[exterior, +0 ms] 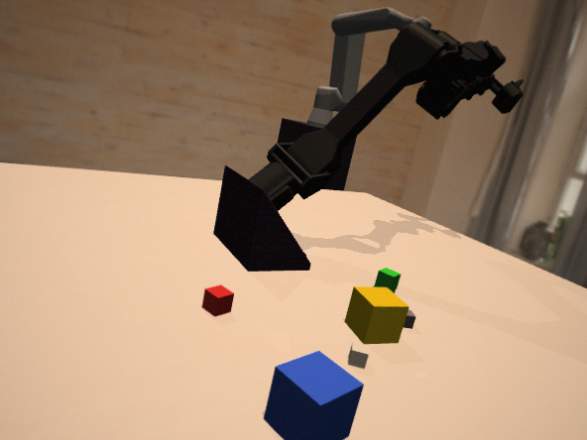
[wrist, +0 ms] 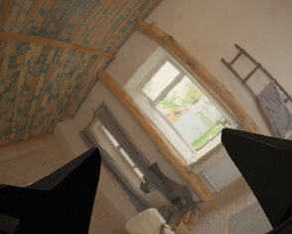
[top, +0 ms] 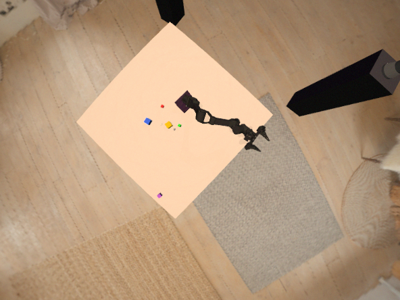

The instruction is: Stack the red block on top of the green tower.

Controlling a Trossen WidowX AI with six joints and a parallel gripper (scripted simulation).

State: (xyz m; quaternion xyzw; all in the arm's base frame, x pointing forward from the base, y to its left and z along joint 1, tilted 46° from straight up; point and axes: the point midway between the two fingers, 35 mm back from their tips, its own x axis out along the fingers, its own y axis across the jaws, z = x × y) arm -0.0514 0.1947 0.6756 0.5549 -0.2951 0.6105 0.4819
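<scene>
Up high, end effector point(top: 257, 139) spread wide, nothing inside, out past the right edge of the desk point(top: 135, 64). Red block point(exterior: 217, 299) alone on the desk, left of the dark arm base point(exterior: 255, 235), well apart from the end effector. Green tower point(exterior: 388, 278) small, just behind the yellow block point(exterior: 376, 314). Blue block point(exterior: 313, 398) nearest in the side view. Purple block point(top: 159, 195) far off by the desk's edge.
</scene>
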